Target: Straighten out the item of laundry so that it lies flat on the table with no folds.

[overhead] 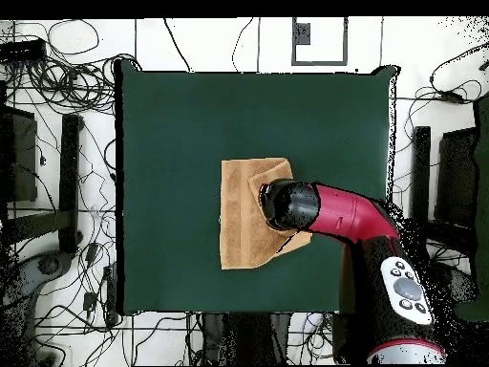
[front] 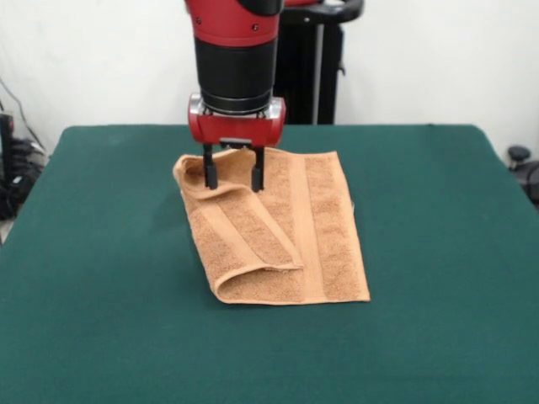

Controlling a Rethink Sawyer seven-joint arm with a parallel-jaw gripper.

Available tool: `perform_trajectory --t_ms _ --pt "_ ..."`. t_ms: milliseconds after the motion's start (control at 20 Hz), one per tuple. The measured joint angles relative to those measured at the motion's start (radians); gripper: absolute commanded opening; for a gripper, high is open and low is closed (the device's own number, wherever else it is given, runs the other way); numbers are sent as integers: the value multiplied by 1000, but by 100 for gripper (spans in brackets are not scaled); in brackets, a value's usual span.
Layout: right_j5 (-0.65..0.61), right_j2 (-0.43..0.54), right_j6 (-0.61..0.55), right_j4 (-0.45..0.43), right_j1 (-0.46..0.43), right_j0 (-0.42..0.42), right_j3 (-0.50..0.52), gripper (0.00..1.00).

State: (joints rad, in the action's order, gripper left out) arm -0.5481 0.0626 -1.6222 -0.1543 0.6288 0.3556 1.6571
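The arm is down over the table right now, its red wrist hanging just above the far end of the orange-tan towel. The gripper has its two black fingers set apart, one either side of a raised ridge of cloth at the towel's far left corner, and that corner looks lifted a little off the felt; whether the pads are truly pinching the cloth or just straddling it, I cannot tell from here. The towel itself sits near the middle of the green top, well clear of every edge. It is not flat: the left side is folded over onto the rest, making a long diagonal flap that runs from under the fingers down to a rounded, doubled-up roll at the near left corner. The right half lies smooth, with a flat woven band running its length. From above, the arm reaches in from one side and covers one part of the towel, leaving the rest showing as a tall tan rectangle.
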Motion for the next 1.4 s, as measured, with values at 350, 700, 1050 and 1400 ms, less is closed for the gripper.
perform_trajectory --t_ms 350,700,1050,1400 --pt "0 0 0 2 11 8 26 100" --pt "0 0 0 3 15 6 44 100" --pt "-11 -2 0 2 16 4 51 100" --pt "-31 -5 0 1 16 3 51 100"
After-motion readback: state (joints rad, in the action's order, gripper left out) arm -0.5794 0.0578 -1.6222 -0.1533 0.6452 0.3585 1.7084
